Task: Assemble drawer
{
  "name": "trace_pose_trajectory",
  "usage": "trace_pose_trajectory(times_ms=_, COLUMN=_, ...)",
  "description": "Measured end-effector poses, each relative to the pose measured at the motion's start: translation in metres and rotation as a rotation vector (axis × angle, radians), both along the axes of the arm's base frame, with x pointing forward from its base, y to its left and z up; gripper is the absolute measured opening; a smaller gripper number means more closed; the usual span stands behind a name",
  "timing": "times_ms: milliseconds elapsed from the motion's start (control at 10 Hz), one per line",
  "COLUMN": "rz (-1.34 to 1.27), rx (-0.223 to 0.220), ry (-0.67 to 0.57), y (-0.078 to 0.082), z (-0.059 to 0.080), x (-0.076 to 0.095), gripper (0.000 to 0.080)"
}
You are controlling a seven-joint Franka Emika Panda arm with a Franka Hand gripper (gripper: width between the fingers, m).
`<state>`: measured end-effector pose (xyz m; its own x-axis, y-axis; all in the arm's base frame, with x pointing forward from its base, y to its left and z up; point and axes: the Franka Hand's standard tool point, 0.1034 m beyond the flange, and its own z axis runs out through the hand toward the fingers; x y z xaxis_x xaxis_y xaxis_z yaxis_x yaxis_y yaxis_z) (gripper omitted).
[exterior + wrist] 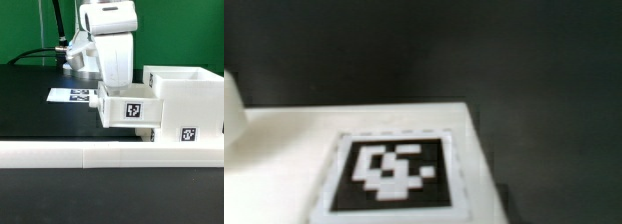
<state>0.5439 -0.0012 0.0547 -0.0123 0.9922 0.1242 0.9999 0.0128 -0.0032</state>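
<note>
In the exterior view my gripper (pixel 118 92) reaches down onto a small white drawer tray (pixel 125 110) with a black-and-white marker on its side. It appears shut on the tray's wall and holds it off the table; the fingertips are hidden. The tray's right end meets the open side of the large white cube-shaped housing (pixel 190 100), which carries markers low on its front. The wrist view shows a blurred white tray face with a marker (pixel 393 170) very close to the camera, and no fingers. A second tray is not in view.
A long low white rail (pixel 100 152) runs across the front of the black table. The marker board (pixel 72 97) lies flat on the exterior view's left of the tray. A green backdrop and black cables are behind the arm.
</note>
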Motion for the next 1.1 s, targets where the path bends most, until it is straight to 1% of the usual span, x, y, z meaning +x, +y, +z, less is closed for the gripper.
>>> trace_pose_trajectory(times_ms=700, rz=-0.004, rx=0.002, ry=0.005, y=-0.0001, z=-0.0017, x=0.002, gripper=0.0041)
trace_pose_trajectory(times_ms=1100, rz=-0.022, rx=0.004, ry=0.006, y=0.0039, z=-0.0026, x=0.004, gripper=0.0041)
